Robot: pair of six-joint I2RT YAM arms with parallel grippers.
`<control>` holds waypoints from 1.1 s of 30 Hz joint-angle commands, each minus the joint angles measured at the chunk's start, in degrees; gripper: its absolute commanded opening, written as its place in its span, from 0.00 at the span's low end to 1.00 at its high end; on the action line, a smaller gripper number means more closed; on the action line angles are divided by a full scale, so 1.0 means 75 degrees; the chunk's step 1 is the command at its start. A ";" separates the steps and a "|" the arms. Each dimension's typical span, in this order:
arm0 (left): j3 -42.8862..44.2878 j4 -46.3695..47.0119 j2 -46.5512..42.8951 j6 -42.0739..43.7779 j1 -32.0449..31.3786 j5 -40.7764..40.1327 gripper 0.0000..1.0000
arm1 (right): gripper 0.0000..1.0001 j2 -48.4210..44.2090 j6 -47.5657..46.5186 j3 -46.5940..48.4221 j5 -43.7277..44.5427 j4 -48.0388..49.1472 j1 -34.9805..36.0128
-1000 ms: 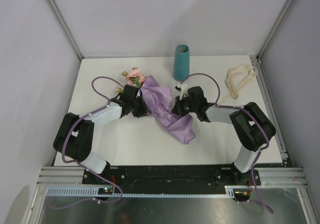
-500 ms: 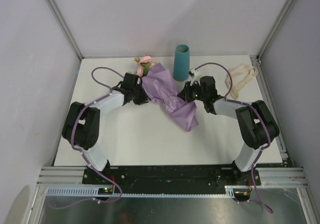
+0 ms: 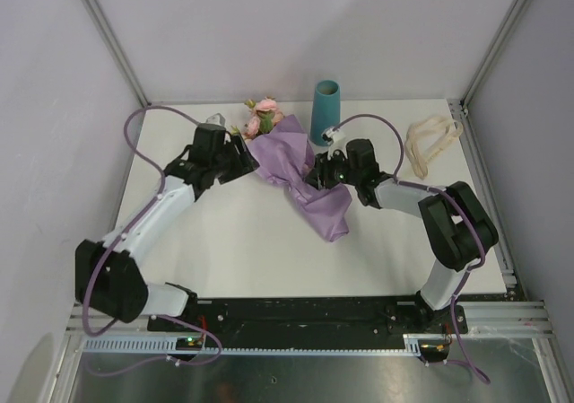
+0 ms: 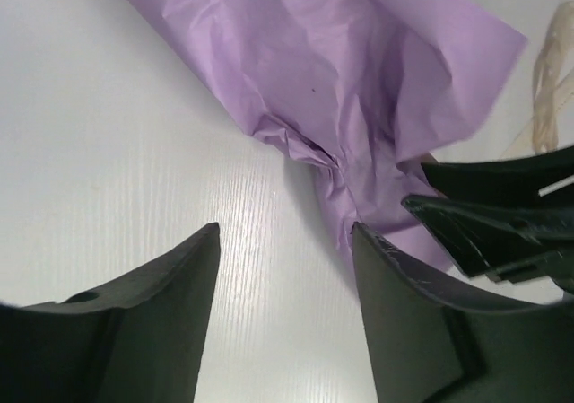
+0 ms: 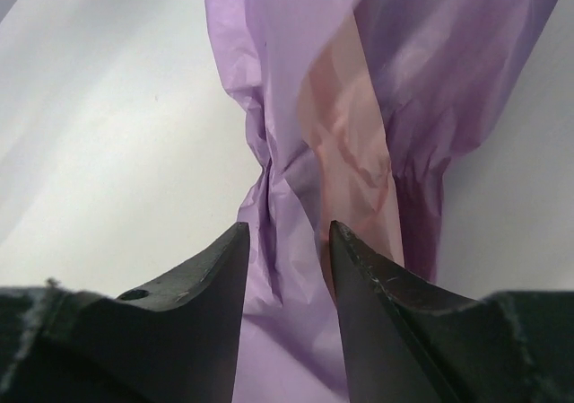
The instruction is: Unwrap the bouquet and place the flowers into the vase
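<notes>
The bouquet lies on the white table [image 3: 224, 232], its crinkled lilac paper [image 3: 300, 174] pinched at the waist and spread open at both ends. The flowers [image 3: 263, 116], pink roses, stick out of its far-left end. My left gripper [image 3: 247, 155] stands open just left of the paper [image 4: 359, 98], with only bare table between its fingers. My right gripper [image 3: 314, 177] is open too, its tips over the pinched waist of the paper [image 5: 287, 89], where a pink inner sheet [image 5: 350, 152] shows. Right behind the paper, the teal vase [image 3: 326, 111] stands upright. The stems are hidden.
A cream ribbon [image 3: 430, 141] lies loose at the back right, also seen in the left wrist view [image 4: 547, 98]. The right gripper's fingers [image 4: 484, 228] sit close to the left one across the paper. Grey walls and a metal frame enclose the table.
Both grippers carried the bouquet toward the back of the table, then opened and let the paper go. The left arm has lifted away; the right gripper now hovers over the paper's waist.
</notes>
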 commanded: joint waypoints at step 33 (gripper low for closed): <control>-0.1277 -0.2080 -0.3553 0.2004 0.0048 -0.1074 1.00 | 0.61 0.0632 -0.1676 0.1415 0.2016 -0.0776 0.0615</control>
